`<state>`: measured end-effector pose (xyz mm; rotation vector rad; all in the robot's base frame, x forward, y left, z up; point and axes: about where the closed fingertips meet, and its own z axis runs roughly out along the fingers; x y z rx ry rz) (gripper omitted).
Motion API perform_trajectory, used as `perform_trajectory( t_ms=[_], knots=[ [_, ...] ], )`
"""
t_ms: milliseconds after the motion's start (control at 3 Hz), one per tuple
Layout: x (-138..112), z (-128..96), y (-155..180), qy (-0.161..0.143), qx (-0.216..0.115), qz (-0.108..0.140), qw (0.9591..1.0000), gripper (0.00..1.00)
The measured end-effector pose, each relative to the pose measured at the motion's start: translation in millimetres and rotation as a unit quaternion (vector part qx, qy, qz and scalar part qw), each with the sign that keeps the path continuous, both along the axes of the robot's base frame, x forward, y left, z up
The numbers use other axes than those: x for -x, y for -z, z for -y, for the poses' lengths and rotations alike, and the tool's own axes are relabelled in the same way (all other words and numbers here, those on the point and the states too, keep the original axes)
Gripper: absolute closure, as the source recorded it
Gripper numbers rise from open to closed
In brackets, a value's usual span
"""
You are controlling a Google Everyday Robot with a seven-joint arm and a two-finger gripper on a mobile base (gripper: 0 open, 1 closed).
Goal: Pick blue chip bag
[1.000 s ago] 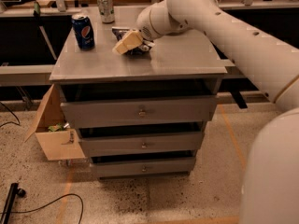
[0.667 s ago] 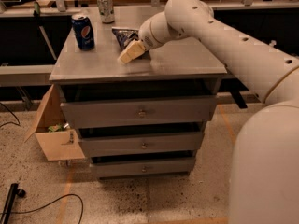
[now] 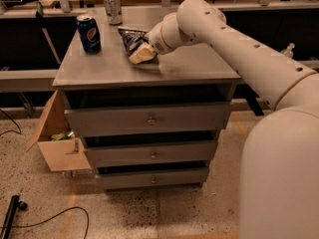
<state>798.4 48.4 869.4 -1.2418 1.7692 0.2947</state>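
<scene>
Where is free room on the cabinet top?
Free: the front strip of the cabinet top before the Pepsi can, and the right part under the arm. Crowded: back left, with silver can, blue chip bag and gripper at it.

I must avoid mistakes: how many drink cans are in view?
2: Pepsi can left on the cabinet, silver can farther back; the arm may hide others. The gripper is at the blue chip bag.

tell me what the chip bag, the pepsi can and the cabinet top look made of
Blue chip bag: probably thin foil or plastic film, crumpled with shiny patches. Pepsi can: likely painted metal, glossy. Cabinet top: matte grey, laminate or painted metal, can't tell which. The gripper is at the bag's near edge.
</scene>
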Motion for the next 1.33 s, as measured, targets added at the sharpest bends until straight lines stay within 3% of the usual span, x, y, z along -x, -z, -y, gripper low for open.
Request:
perform_trajectory(
  t_ms=[333,667,1000,1333],
  knots=[
    [6.6,4.0,-11.5,-0.009,-0.014,0.018,0.9997,0.61],
    [31.9,20.4,-37.0,-0.012,-0.060,0.048,0.9970,0.85],
    [66.5,44.1,-69.2,-0.006,-0.125,0.085,0.9885,1.00],
    [99.2,79.5,-110.3,0.008,-0.181,0.130,0.9749,1.00]
  ],
)
